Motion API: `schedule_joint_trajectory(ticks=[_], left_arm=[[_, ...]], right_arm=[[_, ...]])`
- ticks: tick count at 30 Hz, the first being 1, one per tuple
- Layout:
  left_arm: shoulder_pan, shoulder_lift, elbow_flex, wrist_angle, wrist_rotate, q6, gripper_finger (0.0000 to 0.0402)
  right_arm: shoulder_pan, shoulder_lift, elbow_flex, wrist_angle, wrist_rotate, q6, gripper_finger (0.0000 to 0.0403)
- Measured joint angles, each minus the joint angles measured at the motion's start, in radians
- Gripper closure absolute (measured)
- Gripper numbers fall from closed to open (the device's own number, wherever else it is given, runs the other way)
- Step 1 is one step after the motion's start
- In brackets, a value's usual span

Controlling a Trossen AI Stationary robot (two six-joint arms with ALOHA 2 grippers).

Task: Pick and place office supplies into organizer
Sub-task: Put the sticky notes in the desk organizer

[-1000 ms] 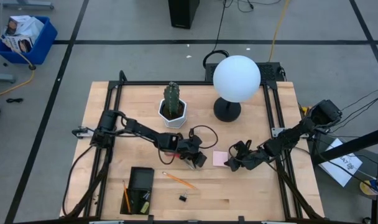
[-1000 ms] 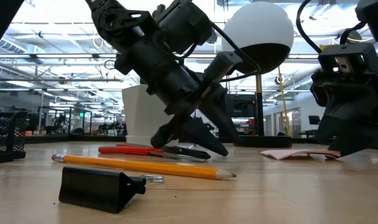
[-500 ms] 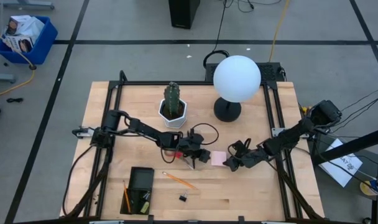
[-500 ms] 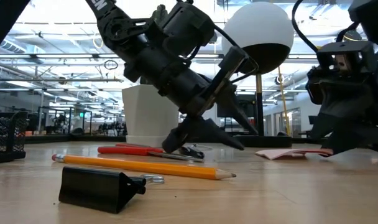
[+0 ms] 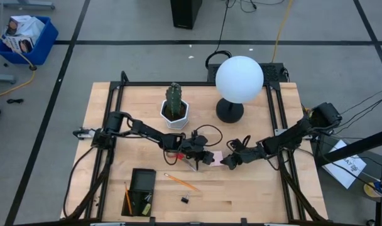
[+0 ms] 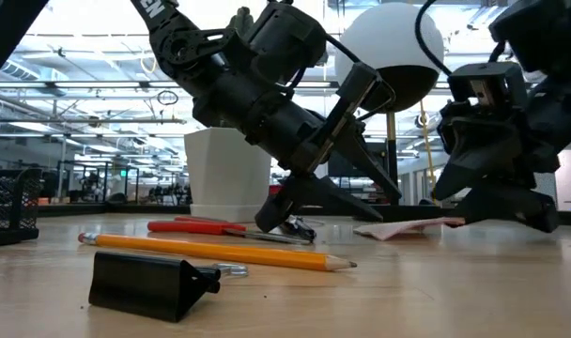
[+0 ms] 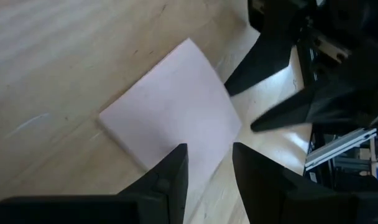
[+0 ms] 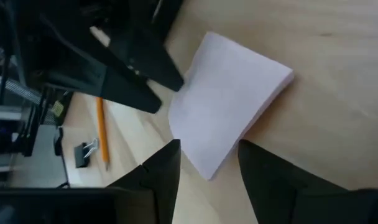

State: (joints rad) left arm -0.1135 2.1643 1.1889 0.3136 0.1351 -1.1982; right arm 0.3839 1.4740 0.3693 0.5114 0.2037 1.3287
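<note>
Left gripper (image 5: 207, 158) and right gripper (image 5: 225, 162) face each other across the pink sticky-note pad (image 5: 217, 157), which lies flat on the table (image 5: 254, 194) between them. Both sets of fingers stand partly open, straddling opposite pad edges; neither appears to clamp it. Red-handled scissors (image 6: 220, 228) lie just behind the left gripper; orange pencil (image 5: 181, 182), black clip (image 5: 185, 199) and organizer (image 5: 141, 182) sit further to the front

- Floor (image 5: 134, 25): grey, crossed by dark tape lines.
- Blue bin (image 5: 24, 39): set on the floor well apart from the table, filled with packets.
- Wooden table (image 5: 254, 194): pale planks, framed by black rails.
- Ceiling trusses (image 6: 79, 89): seen beyond, brightly lit.
</note>
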Motion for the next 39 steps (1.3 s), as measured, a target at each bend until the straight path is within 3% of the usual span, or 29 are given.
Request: schedule_joint_trajectory(ticks=[6,11,13,19,24,28,31,34,39], left_arm=[[-0.001,0.0,0.0,0.0,0.003,-0.001,0.027],[-0.002,0.0,-0.001,0.006,0.004,0.004,0.027],[-0.003,0.0,-0.001,0.006,0.005,0.008,0.027],[-0.004,-0.004,-0.001,0.041,0.093,0.029,0.027],[0.008,-0.017,-0.002,0.036,0.197,0.052,0.027],[0.013,-0.058,-0.008,-0.017,0.25,0.099,0.027],[0.009,-0.11,-0.009,-0.078,0.248,0.145,0.027],[-0.003,-0.168,-0.003,-0.125,0.182,0.206,0.027],[-0.017,-0.236,-0.006,-0.219,0.099,0.276,0.027]], right_arm=[[-0.004,0.087,0.082,0.038,-0.026,-0.094,0.0292],[-0.004,0.1,0.125,0.042,-0.03,-0.191,0.0377],[0.003,0.1,0.125,0.04,-0.03,-0.208,0.0394],[0.036,0.1,0.125,0.038,-0.028,-0.203,0.04],[0.069,0.1,0.125,0.046,-0.082,-0.197,0.038],[0.097,0.097,0.124,0.044,-0.006,-0.297,0.0383],[0.108,0.096,0.128,0.038,0.073,-0.439,0.0398],[0.107,0.096,0.128,0.036,0.155,-0.569,0.04],[0.062,0.096,0.128,0.01,0.16,-0.732,0.0401]])
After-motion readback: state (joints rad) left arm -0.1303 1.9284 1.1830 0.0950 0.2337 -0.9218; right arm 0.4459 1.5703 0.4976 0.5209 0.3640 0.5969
